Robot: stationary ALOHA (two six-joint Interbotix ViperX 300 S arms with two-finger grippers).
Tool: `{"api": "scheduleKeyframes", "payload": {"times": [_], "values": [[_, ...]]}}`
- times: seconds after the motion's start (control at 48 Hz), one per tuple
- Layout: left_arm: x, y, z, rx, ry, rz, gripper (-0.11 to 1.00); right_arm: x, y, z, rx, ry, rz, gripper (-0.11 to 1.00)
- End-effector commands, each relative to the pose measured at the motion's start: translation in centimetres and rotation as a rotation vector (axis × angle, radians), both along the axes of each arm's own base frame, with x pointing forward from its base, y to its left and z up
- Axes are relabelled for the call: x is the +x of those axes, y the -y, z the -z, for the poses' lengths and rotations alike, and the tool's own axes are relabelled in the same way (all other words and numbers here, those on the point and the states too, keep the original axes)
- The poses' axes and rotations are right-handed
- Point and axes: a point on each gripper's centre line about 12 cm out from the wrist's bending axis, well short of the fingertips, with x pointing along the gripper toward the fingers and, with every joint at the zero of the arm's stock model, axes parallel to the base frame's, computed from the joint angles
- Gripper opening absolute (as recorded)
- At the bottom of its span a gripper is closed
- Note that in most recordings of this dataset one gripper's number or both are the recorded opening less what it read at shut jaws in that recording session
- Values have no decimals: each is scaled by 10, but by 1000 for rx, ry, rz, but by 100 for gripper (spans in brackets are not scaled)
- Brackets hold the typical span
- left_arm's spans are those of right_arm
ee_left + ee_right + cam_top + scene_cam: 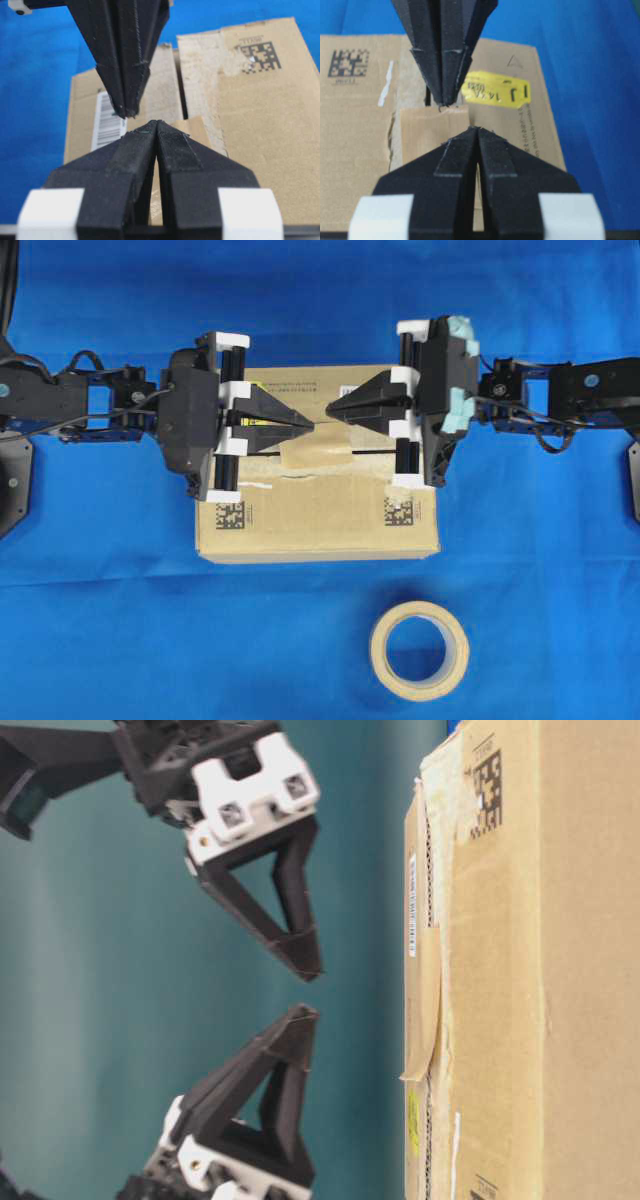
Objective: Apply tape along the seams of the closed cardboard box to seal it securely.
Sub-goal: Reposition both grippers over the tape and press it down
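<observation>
The tape (315,453) is a small flat tan piece stuck over the middle of the seams (365,452), the thin dark line between the top flaps. One edge lifts a little in the table-level view. It sits on the cardboard box (315,525), brown with a yellow sticker (495,89) and black square codes. The left gripper (308,424) and the right gripper (332,410) hang above the box, tips nearly meeting, both clenched and holding nothing. A tape roll (419,650) lies on the blue worktop (100,620).
</observation>
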Motion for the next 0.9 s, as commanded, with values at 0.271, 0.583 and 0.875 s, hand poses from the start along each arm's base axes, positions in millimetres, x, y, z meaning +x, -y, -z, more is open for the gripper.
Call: {"api": "scheduleKeyframes", "payload": {"times": [0.271, 0.583, 0.875], "values": [[10, -2, 27, -43, -50, -23, 0, 24, 5, 23, 14, -37, 12, 1], [-3, -1, 55, -161, -127, -76, 0, 28, -11, 39, 35, -83, -16, 1], [-16, 0, 70, -215, -168, -106, 0, 9, -11, 60, 97, -143, 28, 1]]}}
